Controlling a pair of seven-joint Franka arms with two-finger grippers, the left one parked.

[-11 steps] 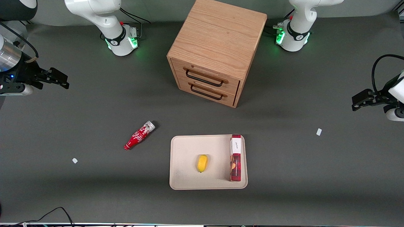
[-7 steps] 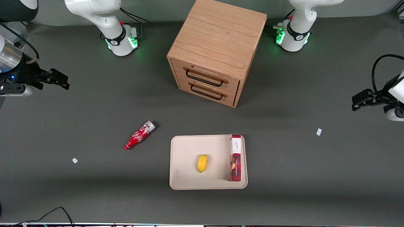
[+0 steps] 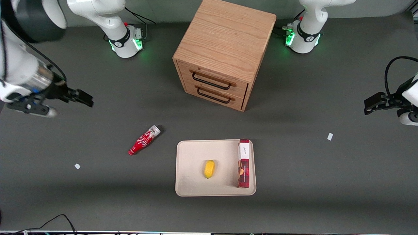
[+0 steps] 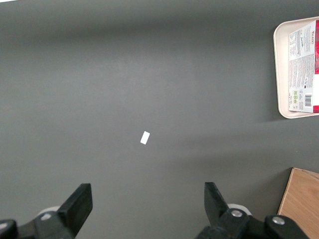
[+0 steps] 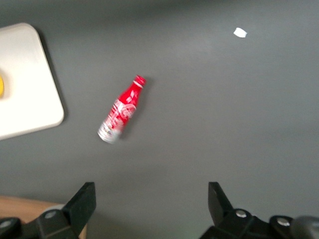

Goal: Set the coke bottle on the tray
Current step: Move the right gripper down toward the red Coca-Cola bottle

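The coke bottle (image 3: pixel 144 140) lies on its side on the dark table, red with white lettering, its silvery base end pointing toward the cabinet and its cap toward the front camera. It also shows in the right wrist view (image 5: pixel 121 109). The beige tray (image 3: pixel 191 156) lies beside it, a little apart, and its corner shows in the right wrist view (image 5: pixel 30 89). My right gripper (image 3: pixel 83 98) hangs open and empty above the table, toward the working arm's end, farther from the front camera than the bottle. Its open fingers frame bare table in the right wrist view (image 5: pixel 152 199).
On the tray lie a yellow banana-like fruit (image 3: pixel 209 168) and a tall red-and-white box (image 3: pixel 244 163). A wooden two-drawer cabinet (image 3: pixel 223 52) stands farther from the camera. Small white scraps (image 3: pixel 77 166) (image 3: pixel 330 136) lie on the table. A cable (image 3: pixel 58 220) runs along the front edge.
My right gripper has moved down and toward the bottle, away from the table's end. The bottle, tray and everything on it have not moved.
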